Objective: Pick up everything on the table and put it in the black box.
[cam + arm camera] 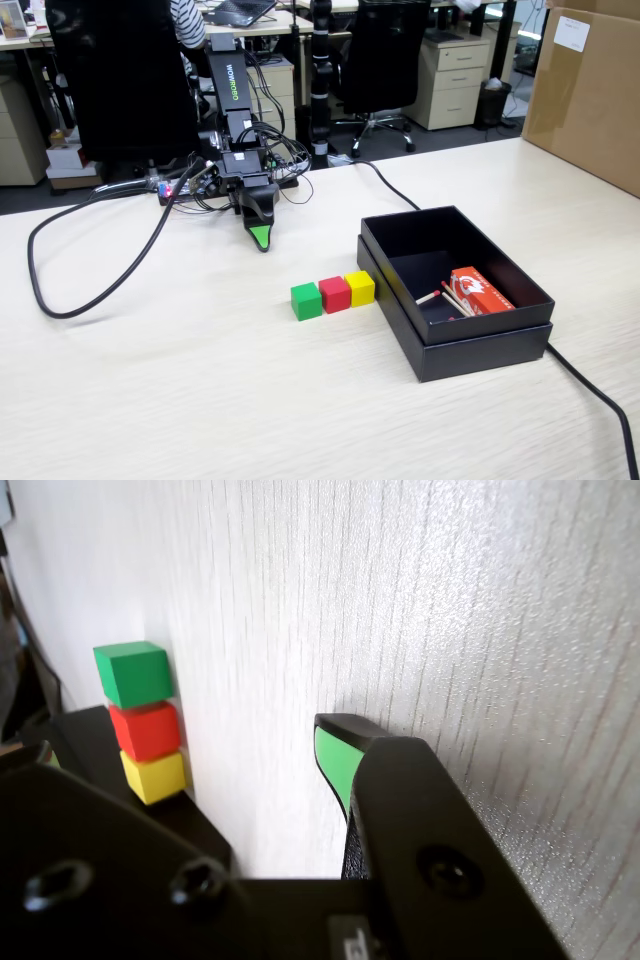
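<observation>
Three small cubes sit in a touching row on the table (200, 380): green (306, 300), red (335, 294) and yellow (360, 288), the yellow one next to the black box (440, 355). My gripper (260, 238) points down at the table, behind and left of the cubes and well apart from them, holding nothing. In the wrist view one green-padded fingertip (335, 760) stands with bare table beside its pad, so the jaws stand apart. The green (132, 673), red (145, 730) and yellow (154, 776) cubes show at the left there.
An orange-red matchbox (480, 292) and matchsticks (452, 298) lie inside the black box. A black cable (80, 290) loops over the table's left side and another (590, 385) runs past the box. A brown carton (590, 90) stands at the back right.
</observation>
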